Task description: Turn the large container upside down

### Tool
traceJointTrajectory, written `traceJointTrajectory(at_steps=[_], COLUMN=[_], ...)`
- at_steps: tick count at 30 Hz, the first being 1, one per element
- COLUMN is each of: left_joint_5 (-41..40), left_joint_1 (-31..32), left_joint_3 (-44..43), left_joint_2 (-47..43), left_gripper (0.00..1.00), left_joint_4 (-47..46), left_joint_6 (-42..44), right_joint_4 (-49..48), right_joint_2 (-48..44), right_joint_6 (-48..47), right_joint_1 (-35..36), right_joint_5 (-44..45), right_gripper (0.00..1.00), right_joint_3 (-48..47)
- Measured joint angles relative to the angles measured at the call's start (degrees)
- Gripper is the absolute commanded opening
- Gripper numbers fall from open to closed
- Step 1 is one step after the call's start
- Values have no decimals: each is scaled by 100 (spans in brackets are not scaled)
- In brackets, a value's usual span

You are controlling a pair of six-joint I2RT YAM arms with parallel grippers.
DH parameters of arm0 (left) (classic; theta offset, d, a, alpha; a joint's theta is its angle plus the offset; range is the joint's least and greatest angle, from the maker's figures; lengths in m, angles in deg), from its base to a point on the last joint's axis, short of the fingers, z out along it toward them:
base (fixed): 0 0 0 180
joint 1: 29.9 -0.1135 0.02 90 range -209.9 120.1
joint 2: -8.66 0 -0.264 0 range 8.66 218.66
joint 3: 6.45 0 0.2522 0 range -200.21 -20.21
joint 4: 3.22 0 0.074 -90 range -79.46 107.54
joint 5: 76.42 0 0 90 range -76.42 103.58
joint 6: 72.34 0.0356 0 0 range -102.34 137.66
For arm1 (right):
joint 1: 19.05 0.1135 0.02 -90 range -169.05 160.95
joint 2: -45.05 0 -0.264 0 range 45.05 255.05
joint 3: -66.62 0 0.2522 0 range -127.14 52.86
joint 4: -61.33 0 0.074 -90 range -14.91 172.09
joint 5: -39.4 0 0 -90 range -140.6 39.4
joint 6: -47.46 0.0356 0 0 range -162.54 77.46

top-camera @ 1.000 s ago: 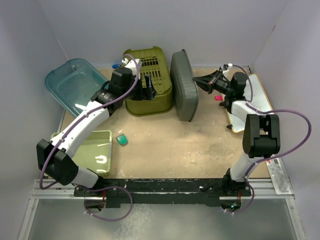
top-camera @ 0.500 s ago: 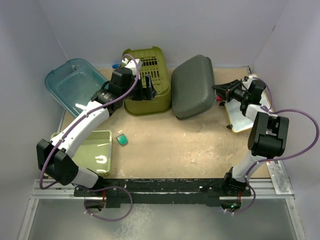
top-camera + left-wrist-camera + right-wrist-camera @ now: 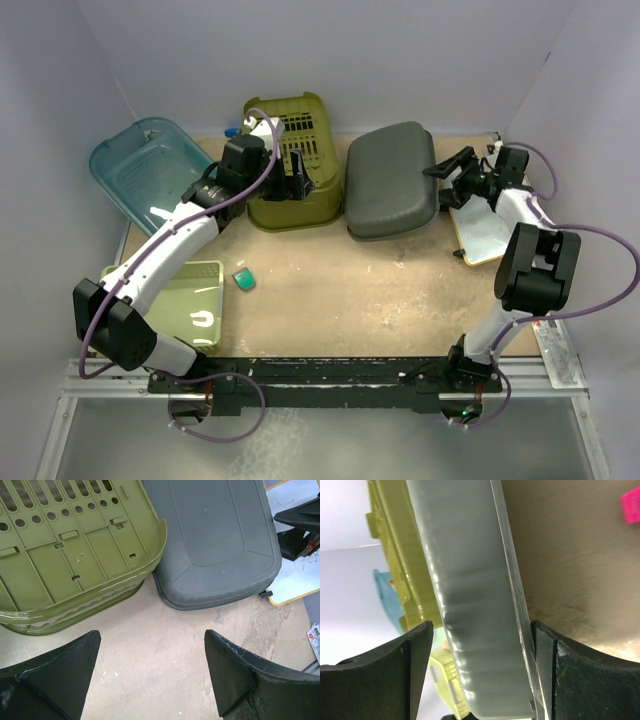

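Grey container (image 3: pixel 390 180) is base up but still tilted at the back of the table, its right side raised, long side just beside the olive slotted basket (image 3: pixel 295 150); in the left wrist view the two look to be touching or nearly so. Judged from this, the flip is not yet done and what remains is for the raised right side to come down flat. Right gripper (image 3: pixel 447 183) sits at the container's right edge with its fingers spread wide. The right wrist view shows the grey side wall and rim running between them, the rim close against one finger. Cannot tell if there is contact, but nothing is clamped. Left gripper (image 3: pixel 151 635) hangs over the front part of the basket, fingers wide apart, holding nothing. Main risk: the right arm pulls away upward or sideways with a finger caught under the rim, which would lift that edge and roll the container back over, or skid it into the basket. Second risk: the container's near right corner is close to the yellow-edged white board (image 3: pixel 490 230), and any drag that way could leave it perched and tilted.
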Motion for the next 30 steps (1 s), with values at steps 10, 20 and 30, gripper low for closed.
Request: traceJointTrajectory(at_steps=[10, 20, 30], left_joint_5=[101, 125, 122], left_joint_1=[0, 0, 0], left_joint_3=[0, 0, 0], left_joint_2=[9, 17, 46], left_gripper=[82, 82, 82], left_joint_4=[-15, -57, -83], left_joint_6=[-2, -2, -2], right_joint_4=[1408, 1937, 2109], right_joint_2=[-140, 470, -734], right_joint_6=[-1438, -2052, -2500], right_joint_1=[33, 407, 872], right_joint_5=[798, 846, 2243], right_gripper=[85, 87, 87], right_joint_3=[-695, -1497, -350])
